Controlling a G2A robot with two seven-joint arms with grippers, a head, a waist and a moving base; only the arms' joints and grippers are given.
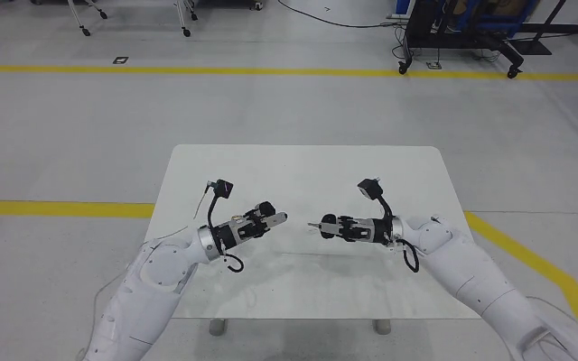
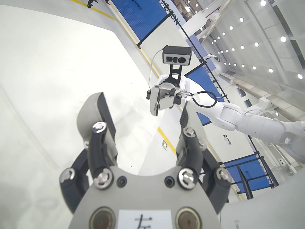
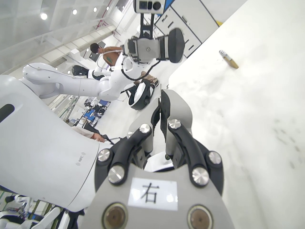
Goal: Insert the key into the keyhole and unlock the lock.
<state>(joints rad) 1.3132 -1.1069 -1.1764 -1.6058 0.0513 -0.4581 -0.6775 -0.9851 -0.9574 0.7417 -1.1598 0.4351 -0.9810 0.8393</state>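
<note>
A brass padlock (image 3: 229, 59) lies flat on the white table (image 3: 250, 101), away from both grippers. My right gripper (image 3: 163, 101) hovers over the table's middle with its fingers pressed together. In the top view a thin metal sliver, apparently the key (image 1: 312, 225), sticks out of the right gripper (image 1: 324, 226) toward the other arm. My left gripper (image 2: 143, 115) faces it from a short gap, open, with nothing between its fingers (image 2: 101, 113). The left gripper (image 1: 276, 218) hangs above the table (image 1: 307, 171). Where the padlock sits in the top view I cannot tell.
The tabletop (image 2: 59, 55) carries faint scuff marks. Each wrist view shows the other arm's gripper straight ahead: the right gripper (image 2: 157, 102) and the left gripper (image 3: 152, 48). Floor with yellow lines surrounds the table.
</note>
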